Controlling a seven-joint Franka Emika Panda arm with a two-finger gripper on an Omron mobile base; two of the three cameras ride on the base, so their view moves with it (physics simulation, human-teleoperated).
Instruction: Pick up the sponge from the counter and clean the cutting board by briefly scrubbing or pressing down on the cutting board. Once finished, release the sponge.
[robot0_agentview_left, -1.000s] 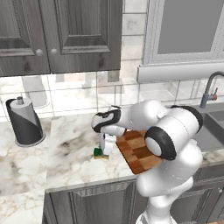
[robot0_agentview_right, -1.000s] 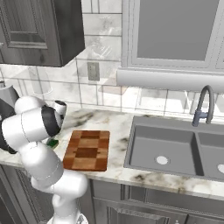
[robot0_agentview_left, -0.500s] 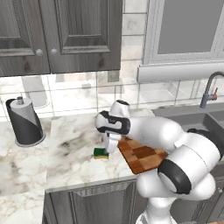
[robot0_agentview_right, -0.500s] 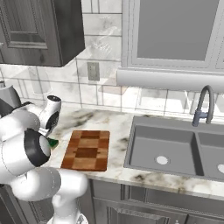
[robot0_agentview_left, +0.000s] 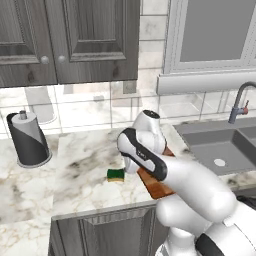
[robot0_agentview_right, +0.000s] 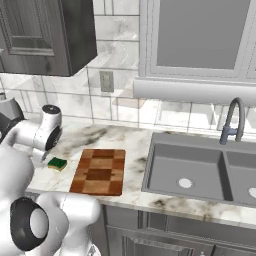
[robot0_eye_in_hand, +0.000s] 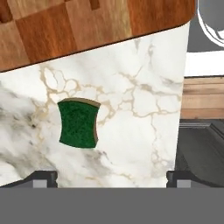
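Claw status: the gripper hangs over the counter with its jaws spread wide and nothing between them.

Layout, left to right:
- A paper towel roll stands at the far left of the counter, against the back wall, well apart from the work area.
- The sponge lies green side up on bare marble near the counter's front edge, just beside the left edge of the cutting board but not touching it.
- The cutting board lies flat near the front edge.
- The sink and faucet occupy the right end.

Hazards:
- In the hand view the sponge sits left of the midline between the fingertips. A straight descent would probably land one finger on the sponge top and push it instead of straddling it.
- The near edge of the board is close by. A finger could probably catch the edge and shift the board.

Obstructions: nothing stands between the claw and the sponge.
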